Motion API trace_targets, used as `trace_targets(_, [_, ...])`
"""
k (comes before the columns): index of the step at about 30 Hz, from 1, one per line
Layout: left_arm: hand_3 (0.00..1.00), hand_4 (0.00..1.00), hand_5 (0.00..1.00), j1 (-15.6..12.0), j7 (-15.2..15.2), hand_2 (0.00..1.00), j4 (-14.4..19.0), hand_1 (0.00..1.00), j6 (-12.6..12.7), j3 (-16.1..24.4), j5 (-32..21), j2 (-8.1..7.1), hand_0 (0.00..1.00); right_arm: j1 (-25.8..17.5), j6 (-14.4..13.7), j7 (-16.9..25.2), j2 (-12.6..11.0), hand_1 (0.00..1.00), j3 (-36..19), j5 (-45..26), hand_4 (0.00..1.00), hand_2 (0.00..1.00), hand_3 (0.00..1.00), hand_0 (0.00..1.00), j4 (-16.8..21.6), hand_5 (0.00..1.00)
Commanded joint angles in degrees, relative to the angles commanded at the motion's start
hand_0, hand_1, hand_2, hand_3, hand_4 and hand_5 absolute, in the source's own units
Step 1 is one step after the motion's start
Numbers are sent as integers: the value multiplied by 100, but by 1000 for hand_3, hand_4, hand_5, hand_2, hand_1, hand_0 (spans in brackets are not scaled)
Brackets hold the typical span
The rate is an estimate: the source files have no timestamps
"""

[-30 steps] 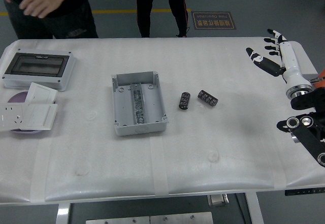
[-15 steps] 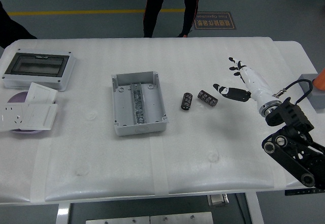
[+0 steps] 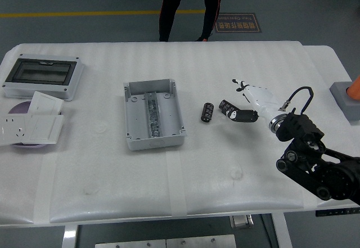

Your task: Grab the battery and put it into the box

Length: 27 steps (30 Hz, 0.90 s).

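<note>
Reaching in from the lower right, right hand (image 3: 245, 103) with fingers spread, thumb low, above the right-hand battery (image 3: 227, 108) but not closed on it. Lying just left of that, a second battery (image 3: 206, 112), clear of the hand. Standing open further left on the white table (image 3: 169, 169), the grey box (image 3: 153, 113), both batteries outside it.

right battery (image 3: 228, 107) partly behind right hand (image 3: 247, 104); grasp unclear | person (image 3: 191, 6) cropped above legs
</note>
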State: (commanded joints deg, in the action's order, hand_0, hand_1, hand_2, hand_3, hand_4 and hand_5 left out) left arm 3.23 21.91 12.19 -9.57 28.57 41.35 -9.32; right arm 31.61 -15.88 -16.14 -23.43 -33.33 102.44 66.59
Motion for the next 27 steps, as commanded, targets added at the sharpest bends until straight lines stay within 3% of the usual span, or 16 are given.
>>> trace_targets(19, [544,578,393,38,-26,568,-2,657,4,-38,-53,-8,603,543,49,-123,130,757,943,-28,873,842,977,730,-505,554])
trace_targets(20, [544,578,392,39,-26,568,-2,657,4,-36,-52,-9,603,553,48,-120,129,744,961,-34,873,801,918,722,-524,558])
trace_targets(25, [544,578,392,49,-35,568,-2,657,10,-20,-44,-13,603,587,32,-108,129,744,1055,-59,873,801,918,722,-594,558])
trace_targets(26, [544,577,391,51,-36,569,-1,657,11,-17,-44,-13,604,593,27,-105,132,704,1078,-71,756,710,738,685,-610,448])
trace_targets(27, [544,577,391,53,-36,569,-1,657,12,-12,-40,-13,604,597,21,-102,136,704,1096,-82,756,710,738,685,-623,448])
